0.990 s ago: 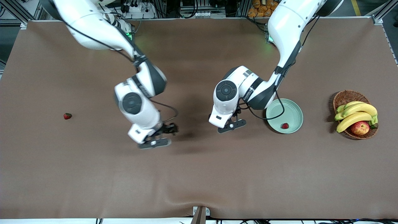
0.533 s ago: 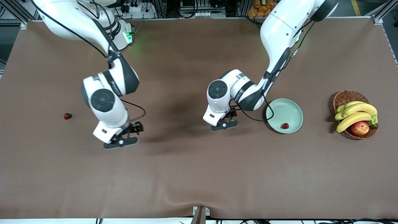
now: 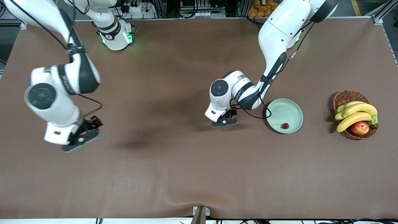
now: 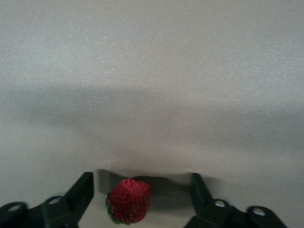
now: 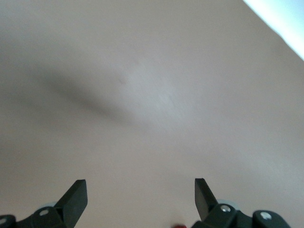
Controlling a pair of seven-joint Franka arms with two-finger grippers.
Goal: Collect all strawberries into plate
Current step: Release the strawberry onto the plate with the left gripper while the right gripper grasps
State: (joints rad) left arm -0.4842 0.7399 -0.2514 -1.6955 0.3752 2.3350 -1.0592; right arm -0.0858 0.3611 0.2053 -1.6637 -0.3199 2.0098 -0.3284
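In the front view you are seeing one strawberry [image 3: 284, 125] lying in the plate [image 3: 293, 109] beside the basket [image 3: 344, 96], while your left wrist view is showing the left gripper [image 4: 141, 190], fingers apart, straddling another strawberry [image 4: 129, 200], and your right wrist view is showing the right gripper [image 5: 140, 192] hanging spread over bare table [image 5: 152, 95].

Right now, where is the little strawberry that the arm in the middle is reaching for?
The strawberry lies on the brown table between the open fingers of the left gripper, beside the plate, toward the right arm's end.

1 strawberry [image 3: 284, 125] in plate [image 3: 292, 109]; basket [image 3: 345, 96] beside plate, twd left arm's end.
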